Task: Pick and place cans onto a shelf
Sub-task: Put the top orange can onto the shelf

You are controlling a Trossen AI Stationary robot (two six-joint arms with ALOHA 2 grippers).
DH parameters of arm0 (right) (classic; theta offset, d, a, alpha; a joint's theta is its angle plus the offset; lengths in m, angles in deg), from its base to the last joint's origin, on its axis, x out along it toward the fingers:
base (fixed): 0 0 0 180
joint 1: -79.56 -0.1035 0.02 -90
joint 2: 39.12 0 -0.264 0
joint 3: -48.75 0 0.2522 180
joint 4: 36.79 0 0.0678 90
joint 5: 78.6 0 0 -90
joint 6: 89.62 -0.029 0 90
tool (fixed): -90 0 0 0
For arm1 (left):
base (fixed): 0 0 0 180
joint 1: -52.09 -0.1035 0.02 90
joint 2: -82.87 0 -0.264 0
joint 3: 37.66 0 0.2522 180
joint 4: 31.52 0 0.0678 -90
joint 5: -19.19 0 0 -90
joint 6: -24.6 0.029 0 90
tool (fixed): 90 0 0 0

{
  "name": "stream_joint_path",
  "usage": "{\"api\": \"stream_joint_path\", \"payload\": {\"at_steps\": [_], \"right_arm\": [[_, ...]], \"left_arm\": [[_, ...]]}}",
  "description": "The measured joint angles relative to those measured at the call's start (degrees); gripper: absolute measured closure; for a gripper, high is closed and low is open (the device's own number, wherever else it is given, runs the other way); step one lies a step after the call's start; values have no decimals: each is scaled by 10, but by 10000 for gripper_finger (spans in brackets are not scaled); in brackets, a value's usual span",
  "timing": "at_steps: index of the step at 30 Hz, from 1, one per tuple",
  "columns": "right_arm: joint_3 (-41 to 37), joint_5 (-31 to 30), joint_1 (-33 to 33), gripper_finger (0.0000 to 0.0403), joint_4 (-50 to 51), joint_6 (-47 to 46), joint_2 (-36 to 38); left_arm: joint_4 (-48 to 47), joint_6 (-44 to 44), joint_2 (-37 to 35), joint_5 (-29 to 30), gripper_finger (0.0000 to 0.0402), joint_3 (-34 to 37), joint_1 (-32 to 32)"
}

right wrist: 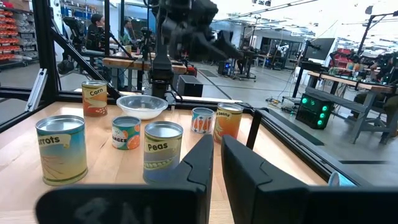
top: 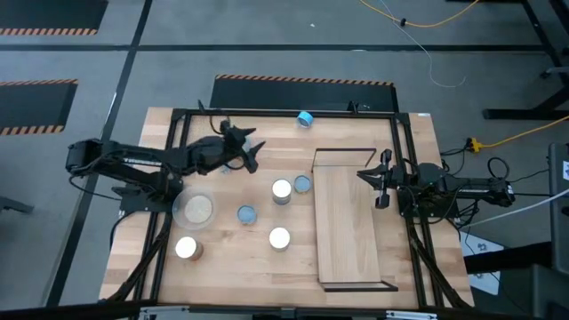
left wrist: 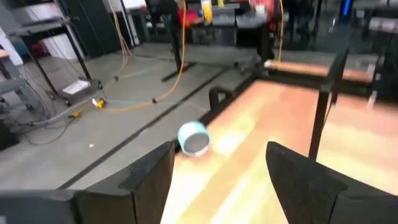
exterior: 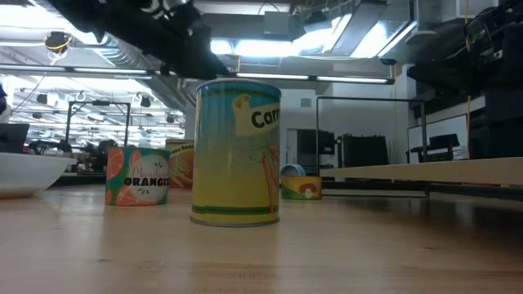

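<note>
Several cans stand upright on the table's middle: two shiny-topped ones (top: 282, 190) (top: 279, 237), two blue-grey-topped ones (top: 302, 184) (top: 246, 214) and a tan-sided one (top: 188, 248). A small blue can (left wrist: 194, 138) lies on its side by the far edge (top: 305, 117). My left gripper (top: 247, 149) hangs open above the table, left of that can, its fingers (left wrist: 149, 177) either side of it in the wrist view, well short of it. The light-wood shelf (top: 347, 222) lies flat on the right. My right gripper (right wrist: 217, 163) waits shut at the shelf's right side (top: 378, 182).
A clear round dish (top: 196, 209) sits under my left arm, left of the cans. A black frame (top: 267, 113) runs around the tabletop. In the low view a yellow carrots can (exterior: 237, 151) stands nearest, an orange-labelled one (exterior: 137, 175) behind it. People show in the room beyond.
</note>
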Motion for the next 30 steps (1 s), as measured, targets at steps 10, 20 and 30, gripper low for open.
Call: {"api": "stream_joint_path", "payload": {"at_steps": [10, 20, 30], "right_arm": [[0, 0, 0, 364, 0, 25, 0], [0, 0, 0, 364, 0, 24, 0], [0, 0, 0, 364, 0, 24, 0]], "left_arm": [[-23, -34, 66, 2, 154, -1, -6], [-196, -136, 65, 2, 154, -1, -40], [-242, -151, 69, -31, 154, -1, -72]]}}
